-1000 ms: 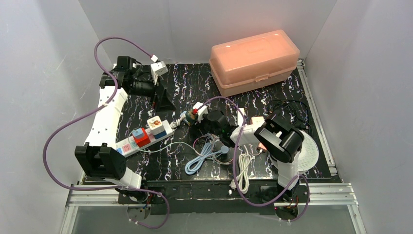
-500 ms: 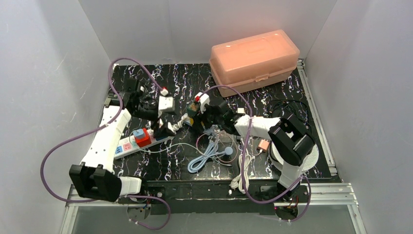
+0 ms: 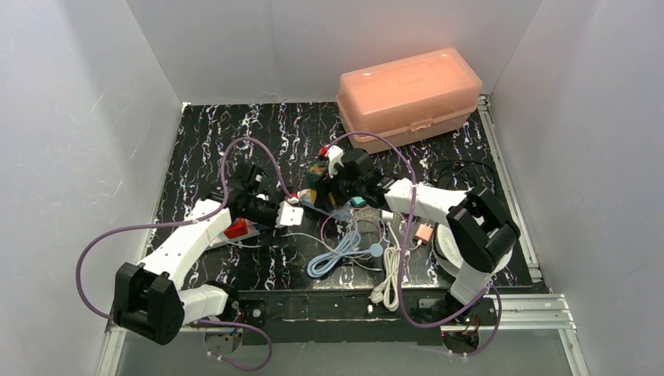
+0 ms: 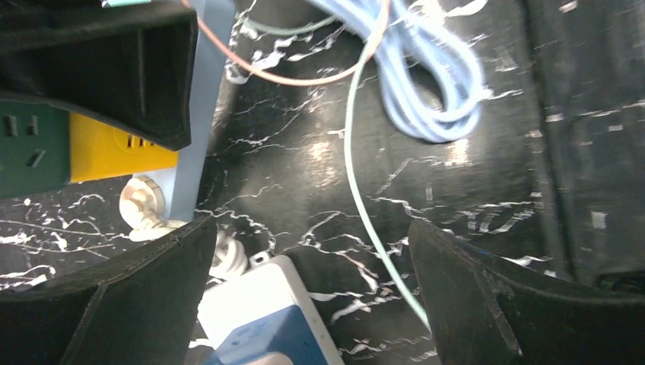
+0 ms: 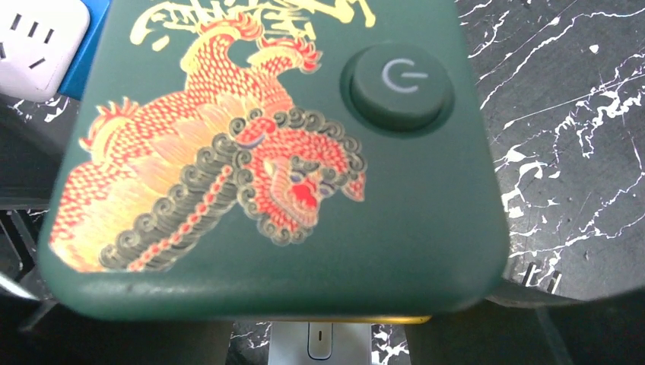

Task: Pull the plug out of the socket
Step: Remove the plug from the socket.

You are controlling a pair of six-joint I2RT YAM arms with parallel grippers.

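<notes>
A green cube socket (image 5: 266,152) with a red-and-gold dragon and a round power button sits between my right gripper's (image 3: 327,188) fingers (image 5: 494,334), which are closed on its sides. A pale blue power strip shows below the cube and also in the left wrist view (image 4: 199,114). The cube (image 4: 46,152) has a yellow side. My left gripper (image 4: 310,228) is wide open just left of the cube (image 3: 317,176), hanging over the black table. The white and blue strip end (image 4: 258,312) lies between its fingers, touching neither.
The white power strip (image 3: 235,231) with a red plug lies under the left arm. A light blue cable coil (image 3: 333,258), a white cable bundle (image 3: 389,282) and thin wires lie near the front. A salmon lidded box (image 3: 409,98) stands at the back right, a small pink adapter (image 3: 424,233) on the right.
The left arm swung from the back left corner to the table's middle, its open gripper now beside the cube. The right gripper shifted slightly back and right with the cube.
</notes>
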